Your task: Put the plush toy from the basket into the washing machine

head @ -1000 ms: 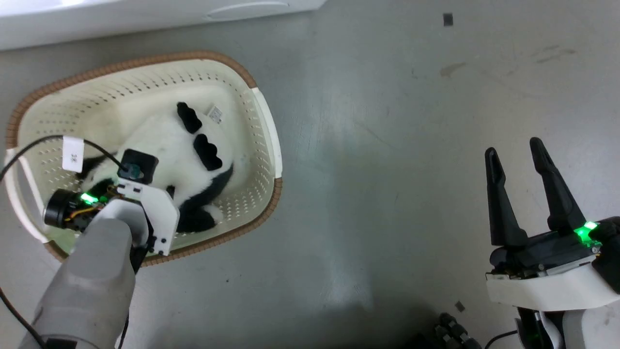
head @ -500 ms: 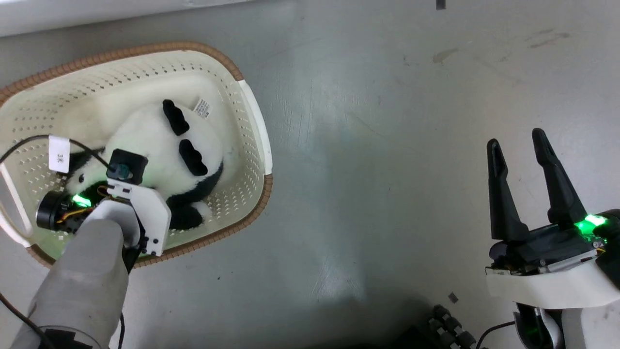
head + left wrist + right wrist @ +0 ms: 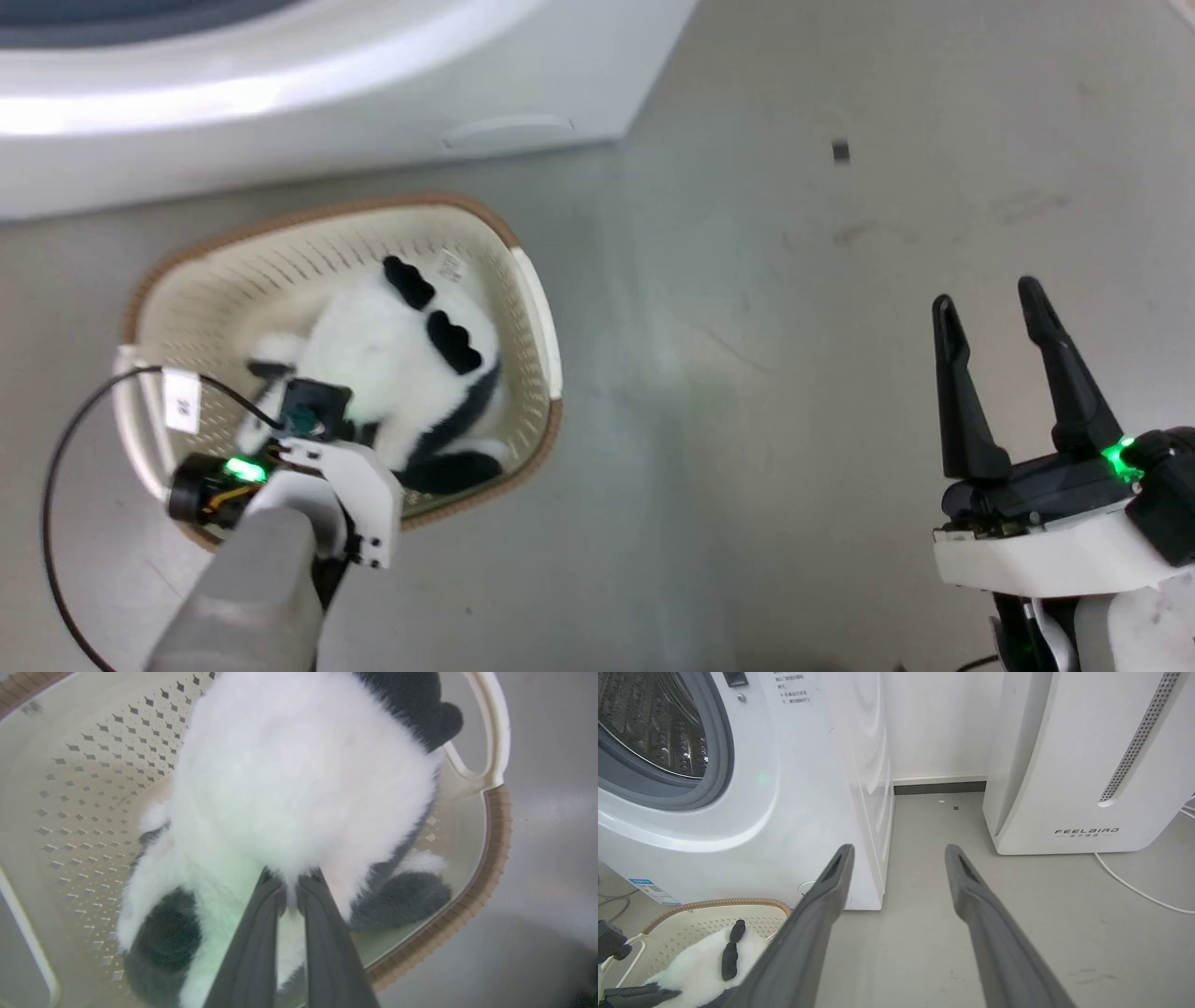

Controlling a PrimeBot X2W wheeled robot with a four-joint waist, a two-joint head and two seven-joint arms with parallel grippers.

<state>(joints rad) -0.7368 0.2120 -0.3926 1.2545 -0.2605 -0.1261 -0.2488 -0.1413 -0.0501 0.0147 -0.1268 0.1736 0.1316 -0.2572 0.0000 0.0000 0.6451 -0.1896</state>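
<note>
Your left gripper (image 3: 292, 884) pinches a thin tuft of fur on the plush toy (image 3: 299, 774), inside the basket (image 3: 499, 830). Once lifted, that fur could slip free. Your right gripper (image 3: 991, 303) hangs wide apart.

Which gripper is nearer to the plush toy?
Left. The left gripper pinches white fur of the plush toy in the basket; the right gripper is open over the floor, well apart.

One word to read
The white box (image 3: 1064, 742) says "FEELBIRD"; the small print (image 3: 791, 688) and blue sticker (image 3: 650, 890) on the washing machine (image 3: 808, 812) are too tiny to read.
</note>
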